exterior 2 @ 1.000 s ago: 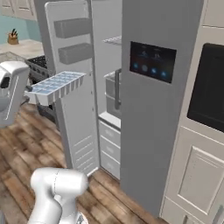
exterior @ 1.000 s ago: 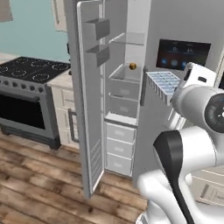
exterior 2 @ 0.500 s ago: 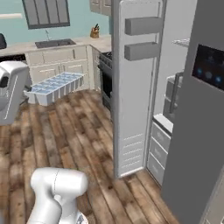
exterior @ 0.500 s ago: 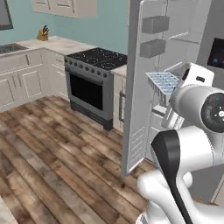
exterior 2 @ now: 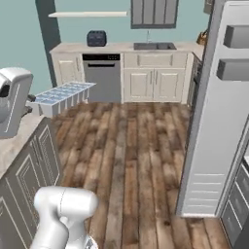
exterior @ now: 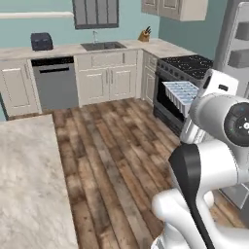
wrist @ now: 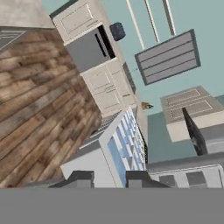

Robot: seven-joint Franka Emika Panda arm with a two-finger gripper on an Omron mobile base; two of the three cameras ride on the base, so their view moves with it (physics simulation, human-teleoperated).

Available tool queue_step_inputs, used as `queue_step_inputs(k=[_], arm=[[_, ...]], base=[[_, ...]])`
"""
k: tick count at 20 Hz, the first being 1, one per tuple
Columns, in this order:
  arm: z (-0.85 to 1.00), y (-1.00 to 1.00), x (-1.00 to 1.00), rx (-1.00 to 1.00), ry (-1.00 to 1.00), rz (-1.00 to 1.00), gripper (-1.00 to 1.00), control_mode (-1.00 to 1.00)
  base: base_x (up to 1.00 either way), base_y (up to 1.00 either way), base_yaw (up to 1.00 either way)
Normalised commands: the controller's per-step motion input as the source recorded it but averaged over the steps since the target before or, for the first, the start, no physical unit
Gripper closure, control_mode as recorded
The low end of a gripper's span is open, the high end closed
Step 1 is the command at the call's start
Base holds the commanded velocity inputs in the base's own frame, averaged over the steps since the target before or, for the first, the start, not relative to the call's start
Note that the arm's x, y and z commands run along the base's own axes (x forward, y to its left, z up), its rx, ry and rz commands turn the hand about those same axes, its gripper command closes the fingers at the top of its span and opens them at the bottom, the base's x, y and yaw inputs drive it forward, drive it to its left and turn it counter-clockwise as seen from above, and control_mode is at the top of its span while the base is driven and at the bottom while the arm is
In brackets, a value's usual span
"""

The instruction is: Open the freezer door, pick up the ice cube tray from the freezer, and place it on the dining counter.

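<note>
Base has swung round hard: a second ago both base views looked into the freezer, now they look across the plank floor (exterior: 112, 160) to the far run of cream cabinets, so that's the cameras turning, not the furniture. Freezer door (exterior 2: 214, 121) stands open at the right edge of the right base view: tall matte-grey slab, boxy grey bins on its inner face, ribbed strip near the foot. New in frame is the dining counter (exterior: 26, 185), a broad beige veined-marble top at lower left of the left base view, dark panelled side visible in the right base view. Means open and pick are done, we're in the carry leg, and the drop target is near but the tray isn't over it yet. Stainless dishwasher (exterior: 54, 83), sink, black toaster on the back worktop, teal wall behind; black-topped range (exterior: 187, 65) to the right. Gripper (wrist: 107, 178) is closed narrow on the ice cube tray (exterior 2: 63, 96), held level in the air off the wrist, beside the counter edge. Tray is a pale blue-white flat rectangle, thin-walled grid of square cells, looks like rigid plastic; the fingertips pinch one short end.
</note>
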Motion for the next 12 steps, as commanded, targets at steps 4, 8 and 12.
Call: queue_step_inputs(k=[4, 8, 12], arm=[[0.0, 0.0, 0.0, 0.0, 0.0, 0.0, 1.0, 1.0], [0.0, 0.0, 0.0, 0.0, 0.0, 0.0, 1.0, 1.0], [0.0, 0.0, 0.0, 0.0, 0.0, 0.0, 1.0, 1.0]], base=[[-0.06, 0.0, 0.71], [-0.06, 0.0, 0.71], [-0.12, 0.03, 0.71]])
